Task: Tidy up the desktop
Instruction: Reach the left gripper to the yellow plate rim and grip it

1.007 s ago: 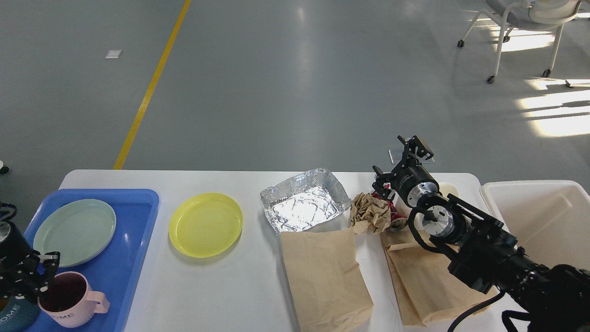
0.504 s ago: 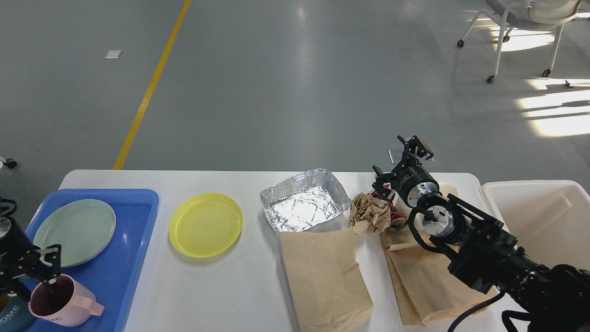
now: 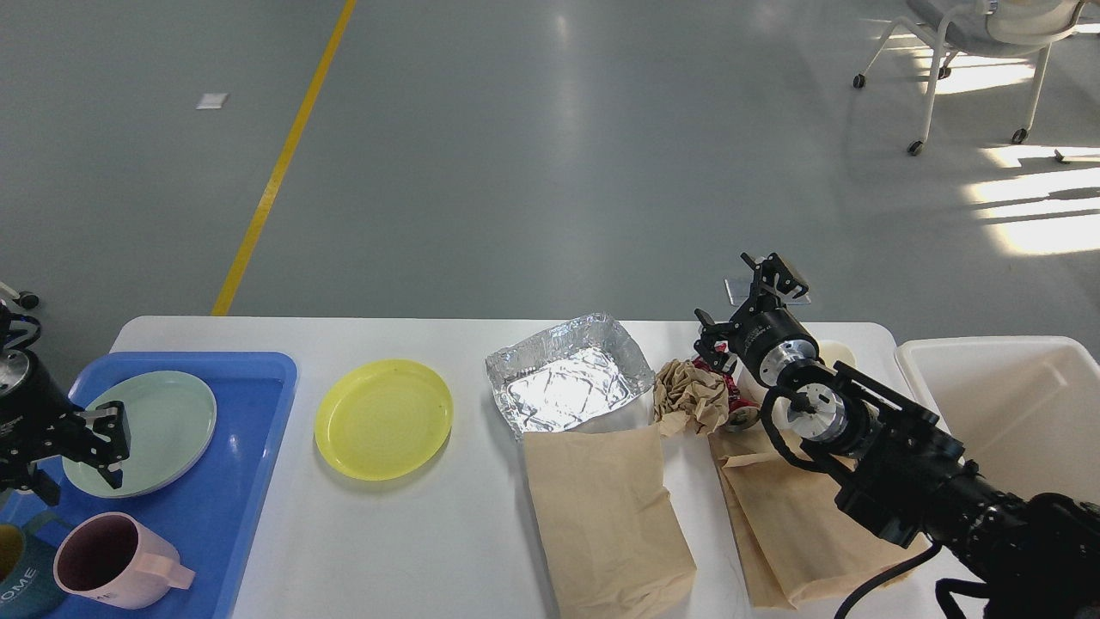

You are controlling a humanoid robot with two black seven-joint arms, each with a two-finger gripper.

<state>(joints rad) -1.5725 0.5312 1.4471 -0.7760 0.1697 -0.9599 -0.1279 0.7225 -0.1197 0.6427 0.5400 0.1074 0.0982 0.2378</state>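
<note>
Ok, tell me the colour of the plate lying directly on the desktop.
Yellow: the plate shows plainly in the head view.

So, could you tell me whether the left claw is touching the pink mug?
Apart. The head view shows the left claw over the green plate, with bare blue tray between it and the pink mug nearer the front edge.

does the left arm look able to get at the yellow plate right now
Probably yes. The left gripper hangs open and empty above the green plate on the blue tray. The yellow plate lies just beyond the tray's right edge on the desktop, with nothing between them.
</note>
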